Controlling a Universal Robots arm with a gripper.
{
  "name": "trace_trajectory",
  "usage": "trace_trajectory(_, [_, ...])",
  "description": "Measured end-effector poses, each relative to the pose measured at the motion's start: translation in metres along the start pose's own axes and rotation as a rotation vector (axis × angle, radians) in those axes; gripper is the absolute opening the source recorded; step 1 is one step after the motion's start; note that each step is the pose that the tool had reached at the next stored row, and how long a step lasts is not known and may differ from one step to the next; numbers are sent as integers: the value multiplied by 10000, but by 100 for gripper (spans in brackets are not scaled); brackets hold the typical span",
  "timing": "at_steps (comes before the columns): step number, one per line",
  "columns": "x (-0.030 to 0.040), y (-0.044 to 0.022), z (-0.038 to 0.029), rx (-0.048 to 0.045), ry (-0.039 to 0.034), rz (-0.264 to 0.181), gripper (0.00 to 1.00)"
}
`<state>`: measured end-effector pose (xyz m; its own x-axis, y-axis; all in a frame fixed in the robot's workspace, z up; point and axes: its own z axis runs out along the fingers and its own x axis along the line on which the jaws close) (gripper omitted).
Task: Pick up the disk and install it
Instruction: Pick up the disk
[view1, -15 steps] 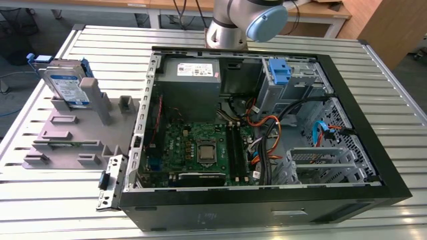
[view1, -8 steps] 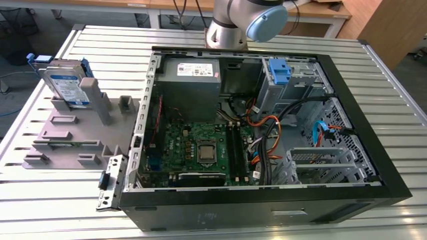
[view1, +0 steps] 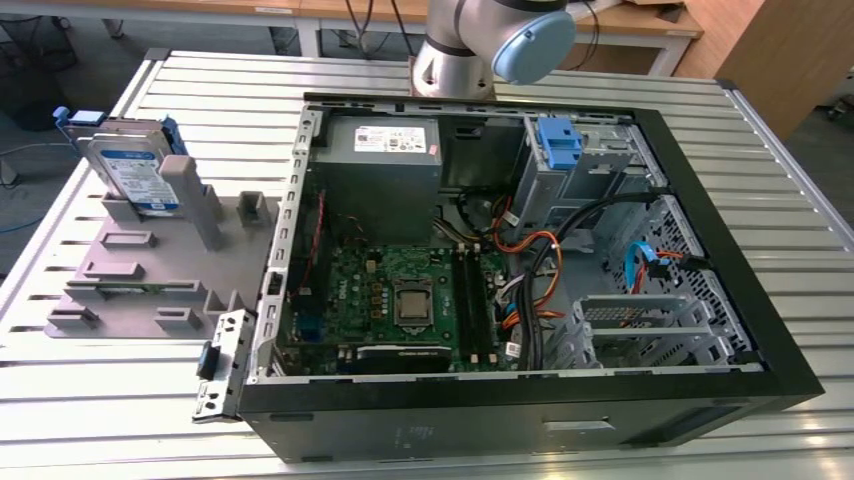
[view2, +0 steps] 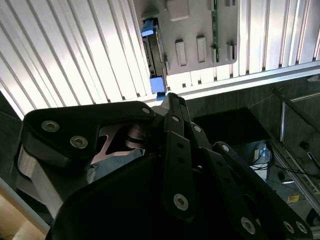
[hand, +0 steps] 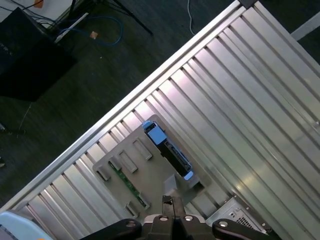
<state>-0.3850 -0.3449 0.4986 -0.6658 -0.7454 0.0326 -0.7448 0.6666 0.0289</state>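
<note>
The disk (view1: 134, 165) is a silver drive with a white-and-blue label in a blue carrier. It stands on edge in a slot at the far end of the grey holder (view1: 147, 270), on the exterior view's left. Both wrist views look down on the disk (hand: 167, 150) (view2: 154, 55) from high above. My gripper (hand: 172, 204) (view2: 170, 100) hangs well above the holder (hand: 132, 175), apart from the disk. Its fingers are shut together with nothing between them.
An open computer case (view1: 747, 330) lies on the slatted metal table (view1: 160, 400), with a motherboard (view1: 400, 295), a grey power supply (view1: 380, 150), a blue bracket (view1: 561, 145) and loose cables (view1: 534, 260) inside. The arm's joint (view1: 487, 40) rises behind the case.
</note>
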Motion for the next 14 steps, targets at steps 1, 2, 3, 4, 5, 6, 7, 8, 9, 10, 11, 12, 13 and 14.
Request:
trace_trajectory(1, [-1,-1,17,4,4,-131,11])
trace_trajectory(2, [-1,-1,35,8,7,-258,11])
trace_trajectory(3, [-2,-2,54,13,11,-392,11])
trace_trajectory(4, [-3,-2,72,17,14,-520,11])
trace_trajectory(5, [-3,-3,90,21,18,-652,11])
trace_trajectory(6, [-4,-3,108,26,22,-781,11])
trace_trajectory(7, [-4,-4,126,30,26,-916,11])
trace_trajectory(8, [-5,-4,144,34,30,-1046,11])
trace_trajectory(9, [-6,-5,162,38,34,-1178,11])
trace_trajectory(10, [-6,-5,180,43,37,-1308,11])
trace_trajectory(11, [-7,-6,198,46,42,-1436,11])
trace_trajectory(12, [-8,-7,216,50,47,-1564,11])
trace_trajectory(13, [-8,-7,235,54,51,-1702,11])
trace_trajectory(14, [-9,-7,253,59,54,-1839,11])
